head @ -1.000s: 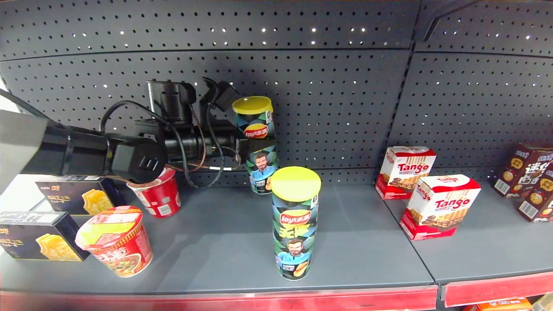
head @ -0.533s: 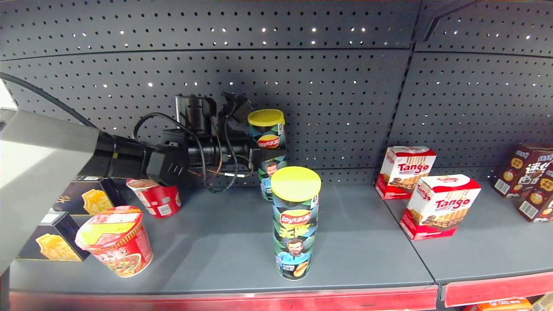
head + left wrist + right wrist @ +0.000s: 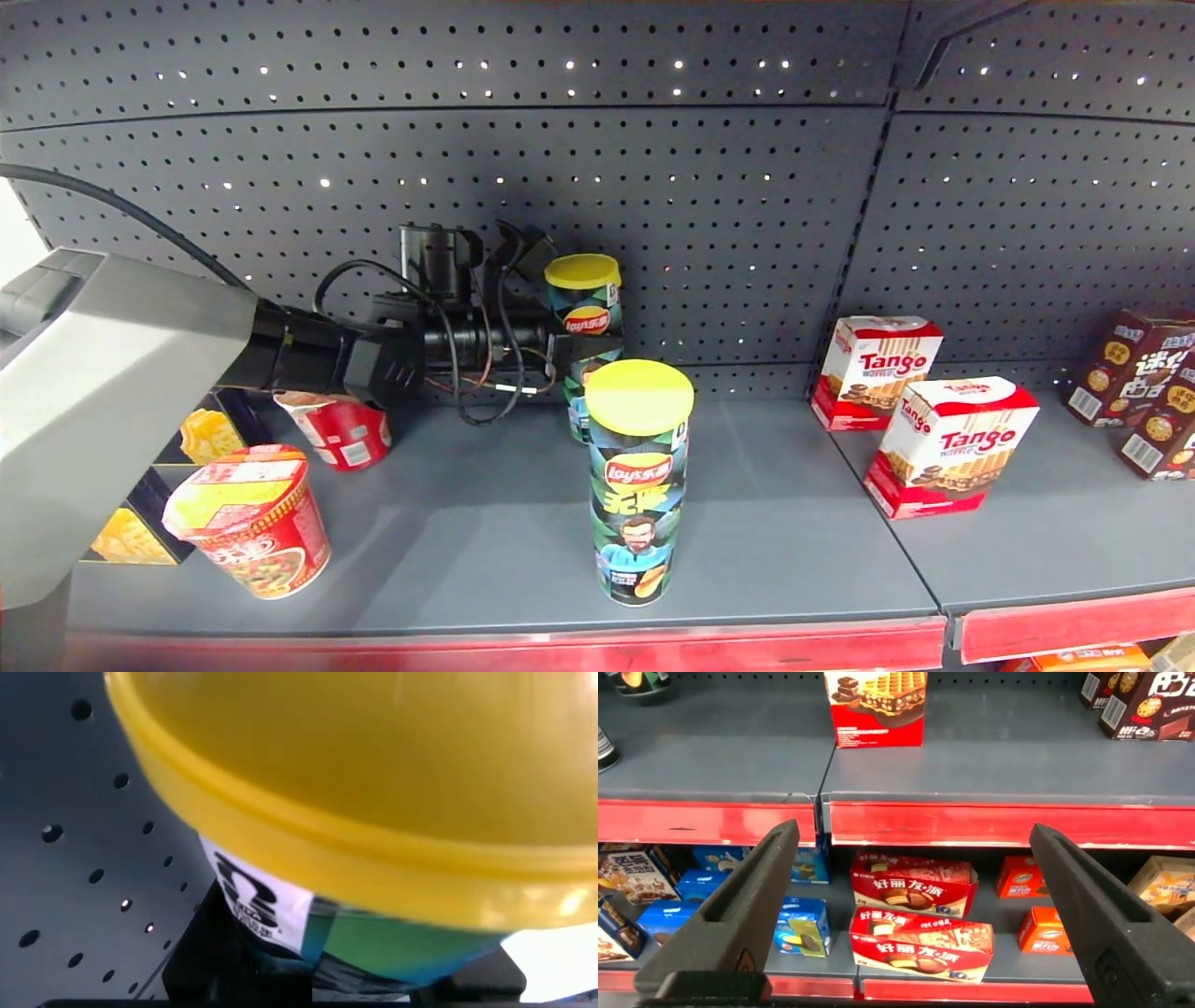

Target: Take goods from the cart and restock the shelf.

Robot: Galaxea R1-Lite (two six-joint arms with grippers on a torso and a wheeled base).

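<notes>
Your left gripper is pinched around the middle of the rear chip can and holds it upright at the back of the shelf, close to the grey pegboard wall. From the left wrist you look onto its yellow lid with the pegboard just beside it. You cannot tell whether that can's base touches the shelf, because the front chip can stands upright directly ahead of it, nearer the red shelf edge, and hides the bottom. On the robot's left a small red cup noodle sits beneath the left arm, a larger cup noodle stands nearer the front, and black-and-yellow boxes are partly hidden behind the arm's grey link. On the robot's right two red-and-white wafer boxes sit one behind the other on the adjoining panel, with dark brown boxes at the far end. Your right gripper is spread wide and holds nothing — it faces lower shelving stocked with red snack boxes, blue packs and orange boxes, and a wafer box stands on the level above them.
</notes>
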